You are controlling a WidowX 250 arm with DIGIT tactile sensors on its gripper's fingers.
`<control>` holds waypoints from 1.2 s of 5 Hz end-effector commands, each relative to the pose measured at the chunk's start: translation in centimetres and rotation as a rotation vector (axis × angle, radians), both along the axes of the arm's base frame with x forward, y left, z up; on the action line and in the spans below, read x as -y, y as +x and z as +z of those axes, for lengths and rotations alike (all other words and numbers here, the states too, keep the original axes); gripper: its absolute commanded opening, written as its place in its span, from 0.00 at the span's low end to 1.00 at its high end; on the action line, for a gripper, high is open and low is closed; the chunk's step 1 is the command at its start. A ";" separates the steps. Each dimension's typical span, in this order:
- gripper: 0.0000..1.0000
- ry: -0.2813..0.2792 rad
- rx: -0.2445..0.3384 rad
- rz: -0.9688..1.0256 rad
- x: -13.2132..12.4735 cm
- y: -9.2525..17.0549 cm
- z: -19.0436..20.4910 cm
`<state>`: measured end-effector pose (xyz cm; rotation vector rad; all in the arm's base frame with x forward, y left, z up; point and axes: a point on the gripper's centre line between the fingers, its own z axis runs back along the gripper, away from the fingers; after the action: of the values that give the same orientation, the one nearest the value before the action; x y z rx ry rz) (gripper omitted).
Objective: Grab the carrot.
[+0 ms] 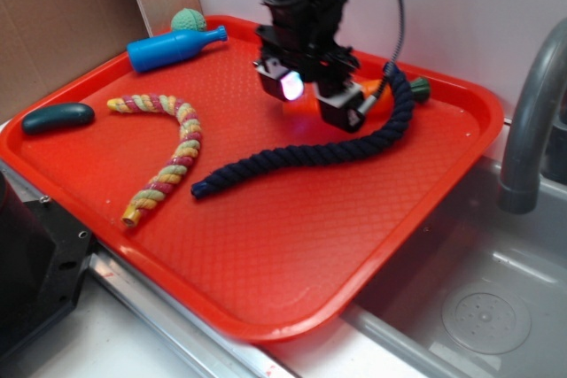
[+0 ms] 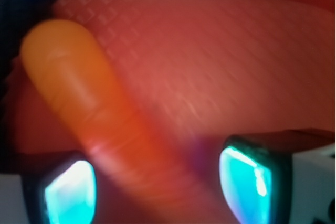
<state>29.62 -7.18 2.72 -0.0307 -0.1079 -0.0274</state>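
Observation:
The orange carrot (image 1: 368, 88) lies at the back of the red tray (image 1: 292, 254), its dark green stub (image 1: 418, 88) pointing right, and my gripper hides most of it. My gripper (image 1: 317, 100) is lowered over the carrot's thin half. In the wrist view the carrot (image 2: 79, 87) runs slantwise from upper left down between the two glowing pads (image 2: 247, 182). My gripper (image 2: 157, 187) is open, straddling the carrot with a gap showing on each side of it.
A dark navy rope (image 1: 310, 155) curves from beside the carrot's top toward the tray's middle. A multicoloured rope (image 1: 173, 152), a blue bottle (image 1: 173, 48), a green ball (image 1: 188, 20) and a dark teal piece (image 1: 58, 117) lie to the left. A sink with a grey faucet (image 1: 532, 112) is on the right.

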 end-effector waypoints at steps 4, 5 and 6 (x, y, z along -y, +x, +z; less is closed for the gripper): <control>0.00 0.043 -0.036 -0.462 2.7 0.2 3.0; 0.00 0.071 -0.036 -0.357 0.2 -3.3 7.0; 0.00 0.061 -0.035 -0.171 -2.3 -6.2 10.5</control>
<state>23.34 -4.20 12.35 0.0210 -0.0236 -0.2094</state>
